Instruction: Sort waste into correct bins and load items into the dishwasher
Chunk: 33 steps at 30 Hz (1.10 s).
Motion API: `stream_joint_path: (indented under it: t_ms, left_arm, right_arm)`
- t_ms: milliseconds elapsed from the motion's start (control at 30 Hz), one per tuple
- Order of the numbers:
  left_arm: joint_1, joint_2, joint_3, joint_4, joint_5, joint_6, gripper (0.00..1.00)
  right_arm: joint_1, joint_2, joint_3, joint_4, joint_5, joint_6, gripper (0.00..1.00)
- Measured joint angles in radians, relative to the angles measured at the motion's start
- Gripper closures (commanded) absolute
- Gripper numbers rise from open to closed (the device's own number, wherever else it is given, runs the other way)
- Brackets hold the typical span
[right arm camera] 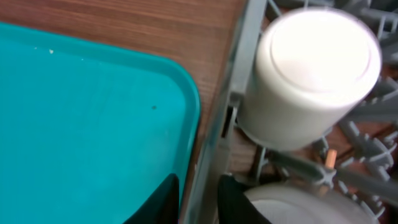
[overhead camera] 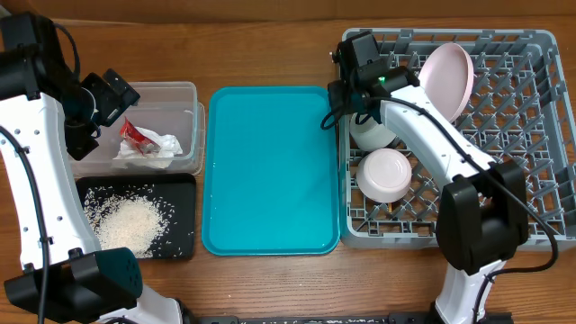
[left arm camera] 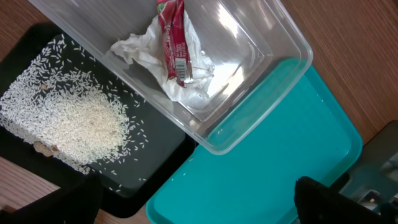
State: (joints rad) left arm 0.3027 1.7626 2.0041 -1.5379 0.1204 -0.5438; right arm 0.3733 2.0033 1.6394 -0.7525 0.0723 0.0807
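The clear tub holds the crumpled napkin and the red wrapper. Rice lies in the black tray. My left gripper is open and empty above the tub's left end. The grey rack holds the pink plate, an upturned bowl and an upturned white cup. My right gripper is almost closed and empty over the rack's left wall.
The teal tray lies between the bins and the rack, with a few stray rice grains on it. A small wooden tip shows among the rack pegs. The chopsticks do not show in the overhead view.
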Motion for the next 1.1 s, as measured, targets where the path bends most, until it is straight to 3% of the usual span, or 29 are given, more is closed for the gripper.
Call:
stream_joint_path:
  t_ms: [133, 367, 467, 833, 1000, 1033, 1067, 1100]
  left_arm:
    - [0.000, 0.000, 0.000, 0.000, 0.000, 0.000, 0.00]
    - [0.000, 0.000, 0.000, 0.000, 0.000, 0.000, 0.00]
    - [0.000, 0.000, 0.000, 0.000, 0.000, 0.000, 0.00]
    - [0.000, 0.000, 0.000, 0.000, 0.000, 0.000, 0.00]
    - [0.000, 0.000, 0.000, 0.000, 0.000, 0.000, 0.00]
    - [0.000, 0.000, 0.000, 0.000, 0.000, 0.000, 0.00]
    - [0.000, 0.000, 0.000, 0.000, 0.000, 0.000, 0.00]
    - [0.000, 0.000, 0.000, 0.000, 0.000, 0.000, 0.00]
  right_arm:
    - [0.000, 0.005, -0.005, -0.043, 0.006, -0.002, 0.80]
    - [0.001, 0.005, -0.006, -0.078, 0.002, 0.020, 0.95]
    - [0.001, 0.005, -0.006, -0.082, -0.002, 0.034, 0.96]
    - [0.000, 0.006, -0.008, -0.031, 0.004, 0.022, 0.77]
    - [0.000, 0.006, 0.024, -0.061, 0.008, 0.011, 0.55]
    - [0.000, 0.006, 0.037, -0.074, 0.010, 0.008, 0.39]
    - [0.000, 0.006, 0.055, -0.088, 0.010, 0.008, 0.05]
    - [0.000, 0.006, 0.079, -0.097, 0.011, 0.005, 0.00]
